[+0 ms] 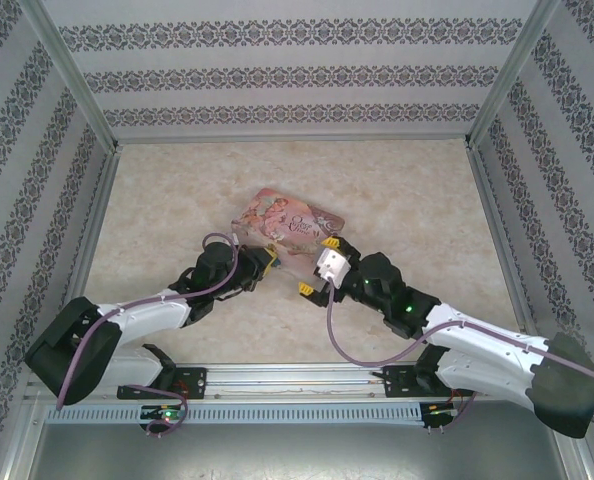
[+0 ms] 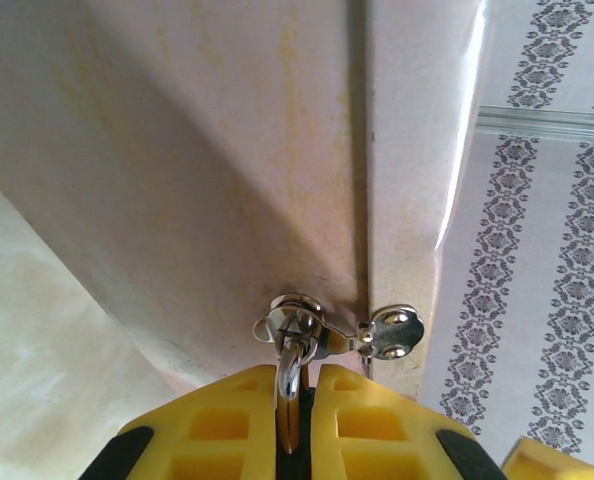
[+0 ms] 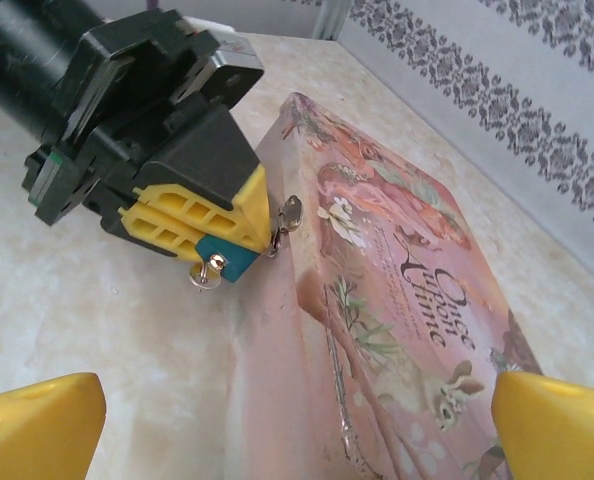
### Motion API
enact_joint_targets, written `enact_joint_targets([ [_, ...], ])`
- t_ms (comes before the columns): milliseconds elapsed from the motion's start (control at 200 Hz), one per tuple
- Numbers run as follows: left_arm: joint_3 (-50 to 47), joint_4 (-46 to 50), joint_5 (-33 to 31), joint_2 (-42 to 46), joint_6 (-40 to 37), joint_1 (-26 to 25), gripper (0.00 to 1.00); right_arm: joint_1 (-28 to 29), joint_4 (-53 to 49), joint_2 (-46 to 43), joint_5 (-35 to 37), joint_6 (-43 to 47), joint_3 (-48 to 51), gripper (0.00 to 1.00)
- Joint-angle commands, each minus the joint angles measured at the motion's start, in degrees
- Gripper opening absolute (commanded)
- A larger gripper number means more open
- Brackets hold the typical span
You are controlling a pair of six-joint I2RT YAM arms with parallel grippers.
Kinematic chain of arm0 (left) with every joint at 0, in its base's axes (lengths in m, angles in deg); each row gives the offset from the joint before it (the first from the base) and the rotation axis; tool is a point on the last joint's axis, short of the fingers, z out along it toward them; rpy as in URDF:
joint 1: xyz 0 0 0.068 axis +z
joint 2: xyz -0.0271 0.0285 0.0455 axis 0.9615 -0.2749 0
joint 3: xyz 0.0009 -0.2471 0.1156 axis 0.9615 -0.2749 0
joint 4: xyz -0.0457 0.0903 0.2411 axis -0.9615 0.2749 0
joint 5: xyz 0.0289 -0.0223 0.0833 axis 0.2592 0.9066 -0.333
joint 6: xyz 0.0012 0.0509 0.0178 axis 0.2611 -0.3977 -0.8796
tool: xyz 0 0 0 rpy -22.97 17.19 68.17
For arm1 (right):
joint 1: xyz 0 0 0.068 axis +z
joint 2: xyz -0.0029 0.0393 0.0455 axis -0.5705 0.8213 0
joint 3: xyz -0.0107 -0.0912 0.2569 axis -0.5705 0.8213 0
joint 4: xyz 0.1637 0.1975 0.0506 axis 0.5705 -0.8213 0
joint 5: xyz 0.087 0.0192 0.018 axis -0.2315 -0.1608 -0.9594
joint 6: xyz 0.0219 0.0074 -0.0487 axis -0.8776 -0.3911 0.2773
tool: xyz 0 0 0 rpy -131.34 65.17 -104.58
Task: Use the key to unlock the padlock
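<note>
Probably lab enclosure, wallpapered walls (image 1: 297, 75), aluminium frame (image 1: 69, 75)

A pink illustrated tin (image 1: 289, 228) lies flat on the pale marbled tabletop (image 1: 407, 190) (cursive lettering across its lid), askew to the edges, with patterned wallpaper walls (image 1: 297, 75) on three sides.

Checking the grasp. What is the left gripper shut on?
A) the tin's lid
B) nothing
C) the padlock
C: the left gripper is closed with the teal padlock pinched at its tips, beside the tin.
</note>
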Motion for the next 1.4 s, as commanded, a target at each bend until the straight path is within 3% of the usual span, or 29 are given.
enact_joint_targets([
  [0,2.40,1.10,-0.91,2.21,-1.04,-0.96,0.10,1.14,0.10,0.95,2.02,7.45,-0.15,0.98],
  [130,2.48,0.78,-0.90,2.39,-0.16,-1.14,0.10,2.58,0.32,2.56,2.96,11.75,-0.79,0.98],
  [315,3.27,1.49,-0.75,2.32,0.08,-1.31,0.10,3.85,0.40,5.44,4.24,15.75,-2.58,0.88],
  [954,4.24,1.45,-0.73,0.76,1.32,-1.85,0.09,4.93,2.60,17.48,1.35,14.74,-8.97,0.49],
  [1394,3.73,-0.38,-0.92,-0.20,1.86,-2.13,0.09,6.57,3.91,21.21,2.37,14.12,-10.69,0.36],
])
